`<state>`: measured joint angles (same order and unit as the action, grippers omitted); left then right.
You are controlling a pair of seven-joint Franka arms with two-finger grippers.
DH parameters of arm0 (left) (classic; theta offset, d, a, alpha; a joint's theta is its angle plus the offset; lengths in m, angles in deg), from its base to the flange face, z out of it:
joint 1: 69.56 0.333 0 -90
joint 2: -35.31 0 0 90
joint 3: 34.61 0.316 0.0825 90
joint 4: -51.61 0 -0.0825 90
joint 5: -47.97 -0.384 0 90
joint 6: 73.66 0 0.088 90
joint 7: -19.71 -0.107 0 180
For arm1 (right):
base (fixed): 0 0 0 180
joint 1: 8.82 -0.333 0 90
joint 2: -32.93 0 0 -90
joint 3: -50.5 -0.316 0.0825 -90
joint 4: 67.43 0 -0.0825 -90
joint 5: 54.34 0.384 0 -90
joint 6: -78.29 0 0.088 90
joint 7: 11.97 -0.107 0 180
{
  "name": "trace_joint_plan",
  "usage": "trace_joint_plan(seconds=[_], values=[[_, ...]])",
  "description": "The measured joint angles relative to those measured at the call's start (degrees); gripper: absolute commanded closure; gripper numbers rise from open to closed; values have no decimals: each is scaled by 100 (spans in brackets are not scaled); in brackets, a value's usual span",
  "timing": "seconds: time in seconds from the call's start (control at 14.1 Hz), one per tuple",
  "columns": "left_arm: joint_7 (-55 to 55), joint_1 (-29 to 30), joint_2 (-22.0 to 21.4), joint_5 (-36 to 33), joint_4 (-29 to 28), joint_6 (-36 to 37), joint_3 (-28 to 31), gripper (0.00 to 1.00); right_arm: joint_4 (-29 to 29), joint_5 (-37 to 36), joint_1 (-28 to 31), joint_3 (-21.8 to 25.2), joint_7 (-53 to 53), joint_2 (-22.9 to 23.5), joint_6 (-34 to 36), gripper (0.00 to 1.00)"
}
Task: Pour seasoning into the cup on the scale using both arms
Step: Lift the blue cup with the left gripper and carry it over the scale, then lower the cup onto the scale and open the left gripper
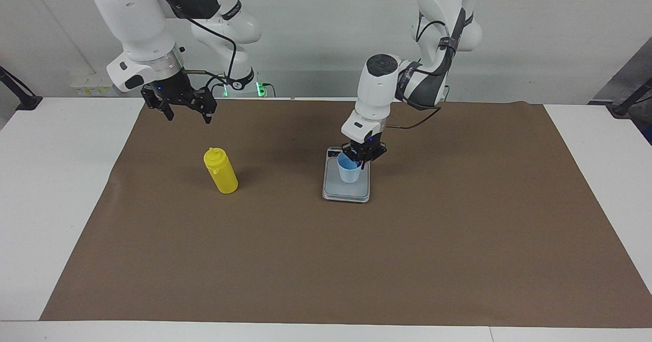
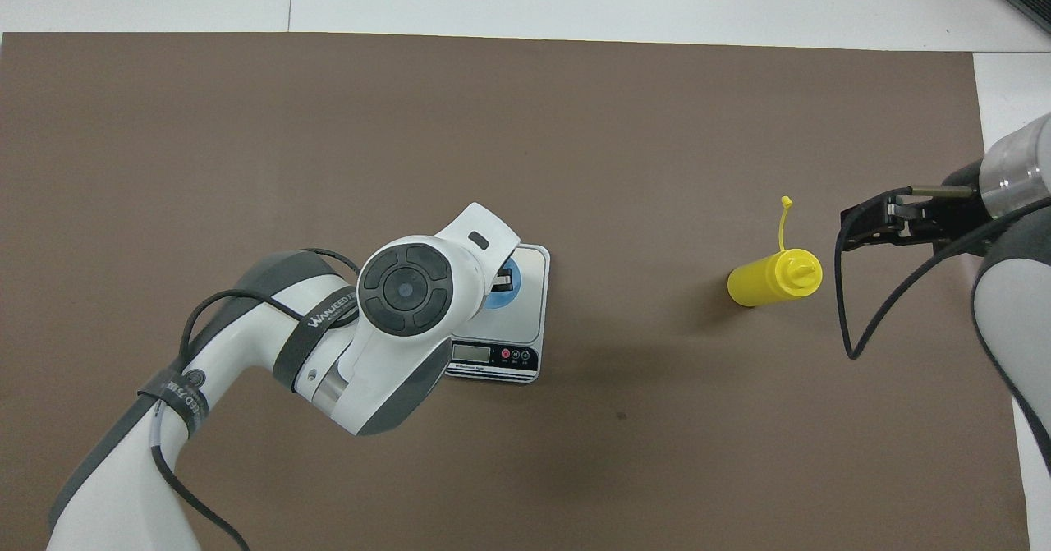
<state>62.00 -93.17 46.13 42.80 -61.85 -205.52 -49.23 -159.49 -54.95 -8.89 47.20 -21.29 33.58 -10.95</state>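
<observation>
Seasoning (image 1: 220,171), a round yellow squeeze bottle, stands on the brown mat (image 1: 458,230) under and a bit away from the right gripper (image 1: 186,115), whose fingers are spread wide and hold nothing. The left gripper (image 1: 359,162) points down, fingers pinched on the rim of the blue cup (image 1: 349,171), which sits on the flat grey scale (image 1: 346,191).

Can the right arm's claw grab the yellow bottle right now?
Probably yes. The right gripper hangs open above the mat, nearer the robots than the yellow bottle, which stands upright by itself with nothing between them.
</observation>
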Motion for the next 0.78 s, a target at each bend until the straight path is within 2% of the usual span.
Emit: trace_joint_plan(seconds=[0.07,0.5,0.78], values=[[1,0,2,-1,-14,-11,0,2,0,0,0,0,0,0,0,0],[3,11,-43,-9,59,29,106,0,0,0,0,0,0,0,0,0],[-394,313,-329,-23,688,1116,176,0,0,0,0,0,0,0,0,0]])
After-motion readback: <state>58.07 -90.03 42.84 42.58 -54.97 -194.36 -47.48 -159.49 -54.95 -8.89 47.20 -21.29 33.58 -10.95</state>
